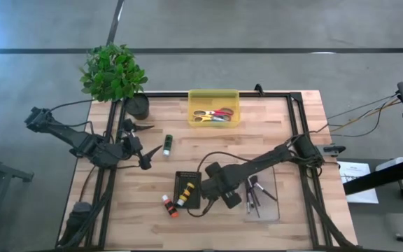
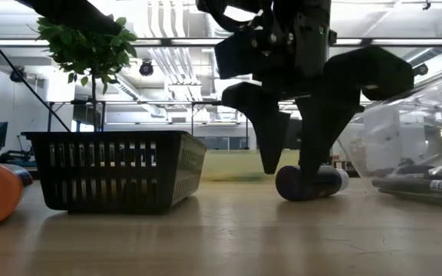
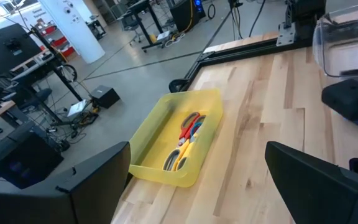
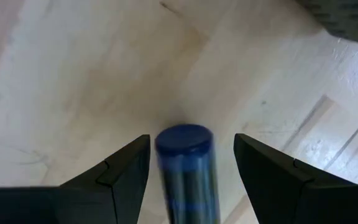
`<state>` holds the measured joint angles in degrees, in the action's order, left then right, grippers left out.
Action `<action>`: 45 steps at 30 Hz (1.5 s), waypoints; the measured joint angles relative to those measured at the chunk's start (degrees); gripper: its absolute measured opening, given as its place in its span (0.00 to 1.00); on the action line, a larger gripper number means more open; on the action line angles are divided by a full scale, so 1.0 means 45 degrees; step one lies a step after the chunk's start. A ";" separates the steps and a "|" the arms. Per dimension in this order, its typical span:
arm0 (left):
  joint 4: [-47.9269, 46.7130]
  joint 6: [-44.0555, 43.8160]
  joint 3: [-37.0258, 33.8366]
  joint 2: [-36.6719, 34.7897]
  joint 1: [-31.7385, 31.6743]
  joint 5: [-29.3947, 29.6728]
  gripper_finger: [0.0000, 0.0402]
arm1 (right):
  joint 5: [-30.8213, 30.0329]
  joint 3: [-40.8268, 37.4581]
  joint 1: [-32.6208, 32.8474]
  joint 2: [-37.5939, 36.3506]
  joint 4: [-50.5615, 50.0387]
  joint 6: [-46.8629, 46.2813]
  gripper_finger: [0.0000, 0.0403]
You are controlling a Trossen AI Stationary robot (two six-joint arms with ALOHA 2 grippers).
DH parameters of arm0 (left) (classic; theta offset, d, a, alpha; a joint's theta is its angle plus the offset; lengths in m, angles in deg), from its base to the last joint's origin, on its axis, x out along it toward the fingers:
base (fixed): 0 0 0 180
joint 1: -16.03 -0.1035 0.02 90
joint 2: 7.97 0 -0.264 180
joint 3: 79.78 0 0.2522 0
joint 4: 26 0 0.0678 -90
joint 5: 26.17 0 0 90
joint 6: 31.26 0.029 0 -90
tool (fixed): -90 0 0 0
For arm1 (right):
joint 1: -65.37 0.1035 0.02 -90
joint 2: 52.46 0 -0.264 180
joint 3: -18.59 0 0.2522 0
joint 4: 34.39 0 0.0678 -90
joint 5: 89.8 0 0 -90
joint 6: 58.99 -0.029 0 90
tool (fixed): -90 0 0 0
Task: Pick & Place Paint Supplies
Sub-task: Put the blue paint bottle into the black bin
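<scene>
Right wrist view: right gripper [image 4: 191,171] has its fingers spread wide, straddling a dark blue-capped paint tube [image 4: 185,168] lying on the wooden table [image 4: 73,74], not clamped yet. Risk I see: the tube is round, so if one finger touches first it rolls out from between them, or gets pinched at the cap and pivots. The black slotted plastic basket [image 1: 187,189] sits just beside, holding a yellow-orange tube [image 1: 185,195]; a careless lift could clip its wall. Red tube [image 1: 167,205] lies near. Left gripper [image 1: 147,157] hovers fully open and empty near the green tube [image 1: 168,145].
</scene>
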<state>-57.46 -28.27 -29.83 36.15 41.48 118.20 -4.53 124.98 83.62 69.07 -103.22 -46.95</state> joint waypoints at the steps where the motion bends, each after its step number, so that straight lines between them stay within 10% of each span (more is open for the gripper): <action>1: -0.0003 0.0000 0.0000 0.0000 0.0000 0.0000 0.94 | -0.0008 -0.0007 -0.0002 0.0007 -0.0043 0.0032 0.57; 22: -0.0005 0.0000 0.0000 0.0000 0.0000 -0.0005 0.94 | -0.0964 0.2659 0.0052 -0.0007 -0.1795 -0.0623 0.57; 35: -0.0005 -0.0005 0.0000 0.0000 -0.0005 -0.0005 0.94 | -0.0504 0.9324 0.0064 0.4446 -0.7524 -0.0922 0.57; 45: -0.0087 -0.0010 0.0000 0.0005 -0.0005 -0.0155 0.94 | 0.0102 0.8419 0.0052 0.4401 -0.7290 -0.1541 0.57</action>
<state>-57.85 -28.32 -29.83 36.17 41.46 117.50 -4.07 162.87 83.85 88.87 -136.02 -53.88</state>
